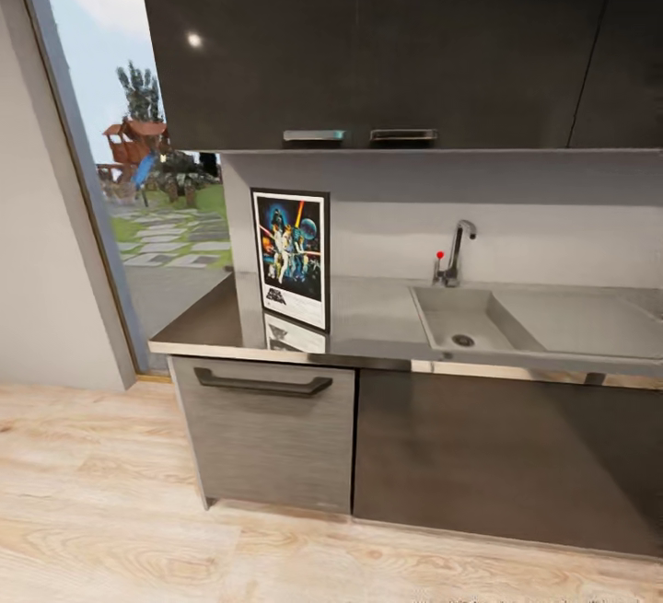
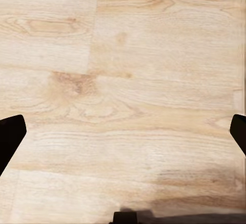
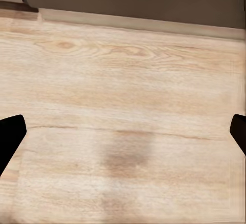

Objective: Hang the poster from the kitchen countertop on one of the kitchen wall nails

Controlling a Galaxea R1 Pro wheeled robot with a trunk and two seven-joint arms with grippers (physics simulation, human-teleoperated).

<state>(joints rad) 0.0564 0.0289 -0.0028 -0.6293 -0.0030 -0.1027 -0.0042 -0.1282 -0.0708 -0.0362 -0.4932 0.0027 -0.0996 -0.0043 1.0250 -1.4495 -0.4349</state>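
The Star Wars poster (image 1: 290, 257) stands upright on the glossy grey countertop (image 1: 378, 327), clear of the backsplash, left of the sink (image 1: 460, 319) and chrome tap (image 1: 456, 255). Its reflection shows in the slab below it. In the left wrist view my left gripper (image 2: 123, 134) is open, its dark fingertips (image 2: 10, 137) at the frame's two sides over bare wooden floor. In the right wrist view my right gripper (image 3: 123, 134) is open too, fingertips (image 3: 10, 138) wide apart above the floor near the cabinet base. No nail can be made out on the walls.
Dark upper cabinets (image 1: 387, 41) hang above the counter, low over the poster. Below sit a drawer front with a black handle (image 1: 262, 385) and dark cabinet doors (image 1: 506, 456). A tall window (image 1: 138, 161) and a pale wall (image 1: 46, 290) lie left. Wooden floor (image 1: 120, 520) spreads in front.
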